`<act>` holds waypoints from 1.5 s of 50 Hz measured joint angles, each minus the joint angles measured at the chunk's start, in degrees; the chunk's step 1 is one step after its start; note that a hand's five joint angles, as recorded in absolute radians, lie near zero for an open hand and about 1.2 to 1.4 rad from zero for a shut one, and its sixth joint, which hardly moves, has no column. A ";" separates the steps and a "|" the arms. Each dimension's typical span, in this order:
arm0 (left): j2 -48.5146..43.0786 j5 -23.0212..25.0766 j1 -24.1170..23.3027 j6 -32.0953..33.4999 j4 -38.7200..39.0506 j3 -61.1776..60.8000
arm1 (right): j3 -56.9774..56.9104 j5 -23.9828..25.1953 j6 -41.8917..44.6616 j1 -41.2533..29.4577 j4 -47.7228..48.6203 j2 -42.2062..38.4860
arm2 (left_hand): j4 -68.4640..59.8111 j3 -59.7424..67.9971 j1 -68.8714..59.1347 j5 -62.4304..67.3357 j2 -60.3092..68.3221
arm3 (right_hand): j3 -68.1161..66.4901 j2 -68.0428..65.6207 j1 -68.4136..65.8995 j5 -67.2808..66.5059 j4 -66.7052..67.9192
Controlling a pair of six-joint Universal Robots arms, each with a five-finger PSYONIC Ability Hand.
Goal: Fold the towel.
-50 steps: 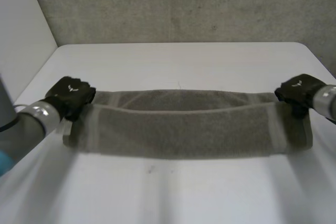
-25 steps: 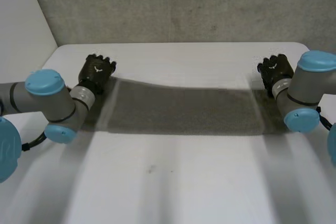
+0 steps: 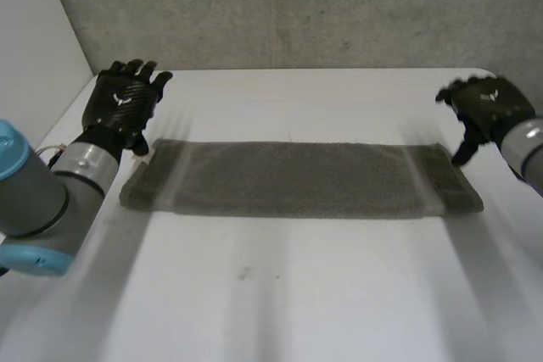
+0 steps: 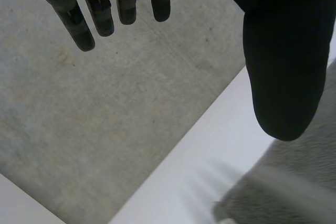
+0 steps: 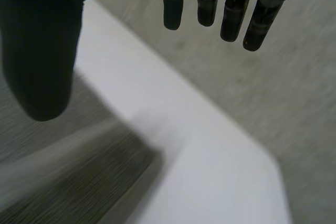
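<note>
Head view: grey towel (image 3: 297, 180) lies flat as a long narrow strip across the white desk (image 3: 297, 294). Left hand (image 3: 123, 103) is by its left end, fingers straight and spread, holding nothing. Right hand (image 3: 485, 108) is near the right end, fingers straight, also empty.

The left hand (image 3: 125, 101) is made in black, and a small white mark is seen on its back. The same black shell and white mark are found on the right hand (image 3: 485, 108). In the left wrist view the fingers (image 4: 84, 24) are shown as slim, dark, segmented rods, while the thumb (image 4: 283, 51) is a broad smooth black form with a rounded end. Each wrist is closed by a shiny silver ring. The left arm (image 3: 42, 197) is built as a thick grey tube, and a light-blue cap (image 3: 8, 150) is fitted on its joint.
</note>
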State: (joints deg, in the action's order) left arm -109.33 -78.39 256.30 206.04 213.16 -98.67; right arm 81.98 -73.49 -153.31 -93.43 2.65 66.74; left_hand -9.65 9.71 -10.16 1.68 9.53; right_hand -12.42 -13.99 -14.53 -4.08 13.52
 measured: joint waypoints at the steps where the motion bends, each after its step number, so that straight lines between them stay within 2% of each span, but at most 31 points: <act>1: 1.25 0.06 0.05 -1.33 -0.33 -1.47 | 1.48 1.10 0.23 1.11 -1.86 0.31 | 0.00 0.00 0.00 0.00 0.00 | 1.79 0.00 0.00 0.04 -0.81; 8: 5.68 0.39 0.17 -9.82 -6.02 -6.23 | 7.18 4.01 3.01 5.32 -4.18 -1.08 | 0.00 0.00 0.00 0.00 -0.01 | -1.68 -0.31 -0.27 -0.87 0.00; 11: 6.21 0.54 0.17 -12.24 -8.94 -6.68 | 8.94 5.50 4.75 6.85 -2.56 -2.77 | 0.00 0.00 0.00 0.00 -0.02 | -7.21 -5.02 -4.49 -5.41 6.01; 21: 6.08 0.72 0.29 -13.72 -12.01 -6.52 | 10.61 9.37 7.69 8.95 1.91 -8.35 | 0.00 0.00 0.00 0.00 -0.03 | -13.99 -11.33 -11.65 -11.34 12.74; 28: 5.97 0.70 0.29 -13.50 -11.78 -6.70 | 10.33 9.49 7.74 9.20 5.21 -9.73 | 0.00 0.00 0.00 0.00 -0.04 | -36.83 -35.42 -33.10 -32.32 34.78; 29: 5.96 0.69 0.27 -13.48 -11.74 -6.79 | 10.33 9.44 7.69 9.30 6.10 -9.77 | 0.00 0.00 0.00 0.00 -0.04 | -42.23 -41.70 -39.04 -38.42 41.11; 30: 5.96 0.68 0.26 -13.48 -11.73 -6.82 | 10.33 9.41 7.67 9.35 6.52 -9.78 | 0.00 0.00 0.00 0.00 -0.04 | -42.23 -41.70 -39.04 -38.42 41.11; 31: 5.96 0.67 0.22 -13.47 -11.72 -6.87 | 10.29 9.30 7.62 9.52 7.29 -9.76 | 0.00 0.00 0.00 0.00 -0.04 | -53.13 -51.73 -45.07 -47.84 52.17; 32: 5.96 0.66 0.18 -13.47 -11.72 -6.91 | 10.25 9.19 7.58 9.68 7.85 -9.73 | 0.00 0.00 0.00 0.00 -0.04 | -54.67 -52.94 -45.07 -48.17 53.78; 38: 6.02 0.58 -0.01 -13.47 -11.81 -7.10 | 10.18 7.35 7.43 11.25 9.78 -8.88 | 0.00 0.00 0.00 0.00 -0.04 | -55.26 -53.08 -45.07 -48.11 54.82; 45: 6.98 0.53 0.04 -13.48 -12.01 -7.55 | 8.71 2.51 8.68 15.16 9.97 -7.15 | 0.00 0.00 0.00 0.00 -0.04 | -55.26 -53.08 -45.07 -48.19 54.97; 54: 8.04 0.50 0.16 -13.48 -12.12 -7.93 | 3.94 -0.54 16.88 18.57 8.55 -6.17 | 0.00 0.00 0.00 0.00 -0.04 | -55.26 -53.08 -45.07 -48.25 55.04; 57: 8.22 0.47 0.17 -13.48 -12.15 -7.95 | 2.03 -0.79 17.05 15.83 8.62 -5.32 | 0.00 0.00 0.00 0.00 -0.04 | -55.26 -53.08 -45.07 -48.51 55.05; 64: 9.80 0.25 0.13 -13.61 -12.23 -7.95 | -1.95 -1.19 12.40 0.87 12.62 -3.15 | 0.00 0.00 0.00 0.00 -0.04 | -55.92 -53.08 -45.07 -48.83 55.07; 69: 11.29 0.03 0.09 -13.72 -12.22 -7.93 | -4.36 -1.02 10.06 -18.11 20.75 -6.37 | 0.00 0.00 0.00 0.00 -0.05 | -56.08 -53.08 -45.07 -48.94 55.10; 73: 11.82 -0.07 -0.02 -13.76 -12.23 -7.96 | -6.40 -0.25 10.12 -28.91 23.21 -11.80 | 0.00 0.00 0.00 0.00 -0.05 | -56.08 -53.08 -45.07 -49.02 55.11; 75: 11.86 -0.08 -0.11 -13.77 -12.24 -7.98 | -7.19 0.01 10.30 -31.73 23.20 -14.11 | 0.00 0.00 0.00 0.00 -0.05 | -56.08 -53.08 -45.07 -49.02 55.11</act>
State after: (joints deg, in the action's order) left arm -97.47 -78.47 256.19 192.28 200.92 -106.65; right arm 74.80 -73.48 -143.01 -125.16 25.86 52.63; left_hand -9.64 9.71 -10.16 1.68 9.49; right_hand -68.50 -67.06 -59.60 -53.10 68.63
